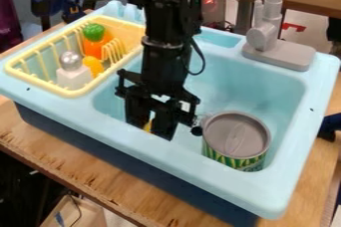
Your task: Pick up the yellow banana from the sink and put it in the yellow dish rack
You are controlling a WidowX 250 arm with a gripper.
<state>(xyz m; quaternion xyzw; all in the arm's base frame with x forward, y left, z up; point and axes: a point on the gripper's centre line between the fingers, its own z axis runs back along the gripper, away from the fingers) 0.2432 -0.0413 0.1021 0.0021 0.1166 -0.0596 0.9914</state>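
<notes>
light-blue toy sink (170, 157), jaws by something yellow (148, 126), green-labelled can (236, 139)

Soft, even light — deep shadow beneath the table (100, 181).

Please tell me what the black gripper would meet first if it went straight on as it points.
Probably the small yellow thing at the gripper's lower end, or else the sink's floor; depth is unclear.

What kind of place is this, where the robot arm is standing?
It looks like a robot lab with a toy kitchen: a light blue plastic sink with a grey faucet, and a yellow dish rack holding toy food.
</notes>
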